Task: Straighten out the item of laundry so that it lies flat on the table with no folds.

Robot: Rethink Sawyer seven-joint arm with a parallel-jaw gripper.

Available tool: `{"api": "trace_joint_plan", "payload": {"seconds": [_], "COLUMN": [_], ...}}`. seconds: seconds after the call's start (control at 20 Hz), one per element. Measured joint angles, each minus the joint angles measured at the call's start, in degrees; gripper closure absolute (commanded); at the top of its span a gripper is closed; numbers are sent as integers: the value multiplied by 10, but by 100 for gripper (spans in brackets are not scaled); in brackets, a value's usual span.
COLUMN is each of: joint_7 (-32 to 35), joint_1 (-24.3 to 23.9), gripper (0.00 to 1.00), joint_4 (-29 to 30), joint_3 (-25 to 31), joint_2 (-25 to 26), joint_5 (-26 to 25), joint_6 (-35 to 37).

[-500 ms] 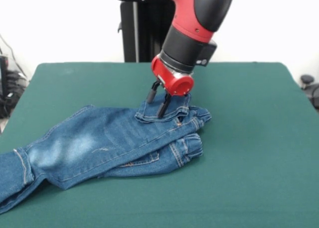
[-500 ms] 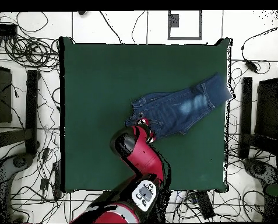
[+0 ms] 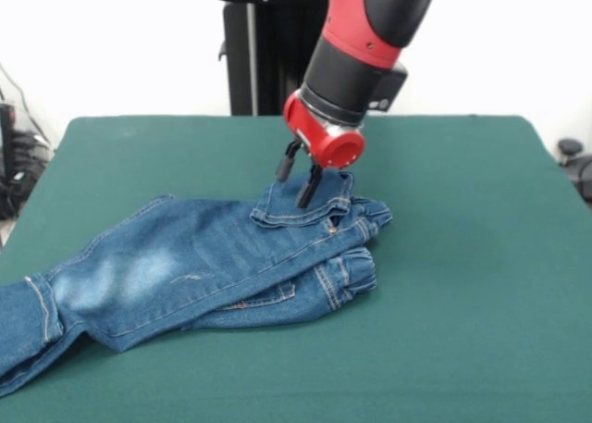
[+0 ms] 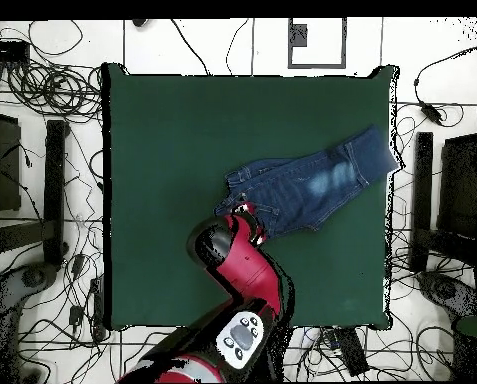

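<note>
the red and black arm's gripper hangs with its two black fingers spread apart, tips just above the waistband of the small blue denim jeans. the jeans lie folded and rumpled on the dark green felt table, legs running off one side edge.
</note>
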Motion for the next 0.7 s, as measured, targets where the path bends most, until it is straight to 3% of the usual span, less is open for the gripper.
{"api": "trace_joint_plan", "payload": {"seconds": [0.3,0.7], "joint_7": [0,0], "joint_1": [10,5], "gripper": [0,0], "joint_4": [-39,-85], "joint_3": [-46,-64], "joint_2": [1,6], "joint_5": [-1,-1], "joint_6": [102,127]}}
